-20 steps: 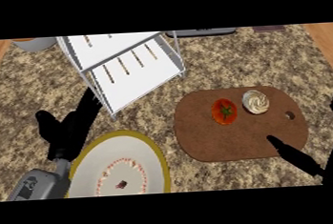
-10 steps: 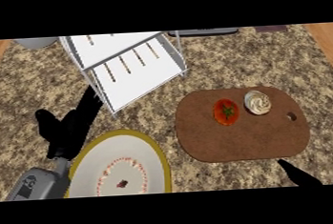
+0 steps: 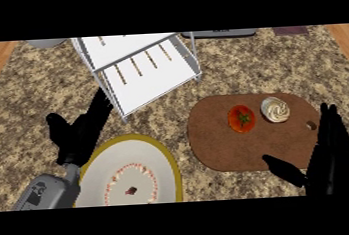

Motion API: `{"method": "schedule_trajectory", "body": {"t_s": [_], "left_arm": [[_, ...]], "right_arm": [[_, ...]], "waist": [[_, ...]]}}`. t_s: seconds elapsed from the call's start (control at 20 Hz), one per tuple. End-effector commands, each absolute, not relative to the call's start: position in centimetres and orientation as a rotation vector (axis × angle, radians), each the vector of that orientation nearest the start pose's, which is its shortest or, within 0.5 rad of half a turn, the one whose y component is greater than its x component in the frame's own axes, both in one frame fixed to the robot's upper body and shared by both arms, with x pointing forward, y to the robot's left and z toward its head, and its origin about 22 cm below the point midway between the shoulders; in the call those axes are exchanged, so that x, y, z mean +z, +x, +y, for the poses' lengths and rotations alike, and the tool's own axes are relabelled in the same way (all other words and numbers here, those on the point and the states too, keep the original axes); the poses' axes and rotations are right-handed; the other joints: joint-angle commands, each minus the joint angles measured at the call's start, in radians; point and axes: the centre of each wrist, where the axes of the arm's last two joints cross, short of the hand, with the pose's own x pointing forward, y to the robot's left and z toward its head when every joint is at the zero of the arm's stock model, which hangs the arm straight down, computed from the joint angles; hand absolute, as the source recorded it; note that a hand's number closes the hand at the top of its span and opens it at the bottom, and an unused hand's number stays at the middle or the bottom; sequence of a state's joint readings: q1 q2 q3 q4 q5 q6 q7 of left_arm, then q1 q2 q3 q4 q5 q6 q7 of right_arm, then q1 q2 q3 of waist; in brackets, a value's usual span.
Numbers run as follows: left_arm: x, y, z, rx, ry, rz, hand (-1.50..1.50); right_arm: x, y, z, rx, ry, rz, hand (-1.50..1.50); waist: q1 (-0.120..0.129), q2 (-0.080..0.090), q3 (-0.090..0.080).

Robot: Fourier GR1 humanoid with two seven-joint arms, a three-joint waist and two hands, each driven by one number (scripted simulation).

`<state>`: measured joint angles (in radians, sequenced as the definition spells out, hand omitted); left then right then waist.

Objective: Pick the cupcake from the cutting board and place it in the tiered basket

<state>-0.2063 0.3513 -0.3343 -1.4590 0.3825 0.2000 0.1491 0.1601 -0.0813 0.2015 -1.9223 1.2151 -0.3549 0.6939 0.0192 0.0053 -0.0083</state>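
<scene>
A small cupcake point(image 3: 275, 109) with pale swirled frosting sits on the right part of the brown cutting board point(image 3: 231, 146), next to a red tomato point(image 3: 241, 118). The white tiered basket point(image 3: 142, 66) stands at the upper left of the counter. My right hand point(image 3: 329, 164) rises from the lower right, fingers straight and pointing up over the board's right edge, thumb spread to the left, below and right of the cupcake and apart from it. My left hand point(image 3: 79, 134) rests open at the left, beside the basket's lower corner.
A white plate point(image 3: 129, 174) with a yellow rim and a small dark crumb lies at the lower left, under my left wrist. Grey and dark objects point(image 3: 217, 33) sit along the counter's far edge. Wooden surfaces show at both outer sides.
My right hand dropped toward the lower right, then came back up and now stands along the board's right edge. The left hand and the cupcake have not moved.
</scene>
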Motion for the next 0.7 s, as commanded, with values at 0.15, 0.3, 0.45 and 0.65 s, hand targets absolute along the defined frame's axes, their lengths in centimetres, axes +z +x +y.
{"method": "schedule_trajectory", "body": {"t_s": [0.15,0.3,0.45,0.65], "left_arm": [[2.9,28.3,22.5,-0.178,-0.11,-1.403,0.0],[2.5,28.3,24.6,-0.153,-0.102,-1.395,0.0],[2.7,27.9,22.9,-0.151,-0.107,-1.392,0.0],[4.0,29.2,23.7,-0.146,-0.095,-1.405,0.0]], "right_arm": [[7.5,23.4,-14.3,0.311,-1.408,-0.969,-1.5],[8.5,25.7,-12.2,0.308,-1.384,-0.967,-1.5],[7.7,25.3,-11.2,0.324,-1.321,-0.94,-1.5],[6.4,26.1,-13.4,0.331,-1.318,-0.885,-1.5]], "waist": [[-0.004,-0.004,0.006],[-0.007,-0.004,0.008],[-0.011,-0.005,0.008],[-0.019,-0.004,0.008]]}}
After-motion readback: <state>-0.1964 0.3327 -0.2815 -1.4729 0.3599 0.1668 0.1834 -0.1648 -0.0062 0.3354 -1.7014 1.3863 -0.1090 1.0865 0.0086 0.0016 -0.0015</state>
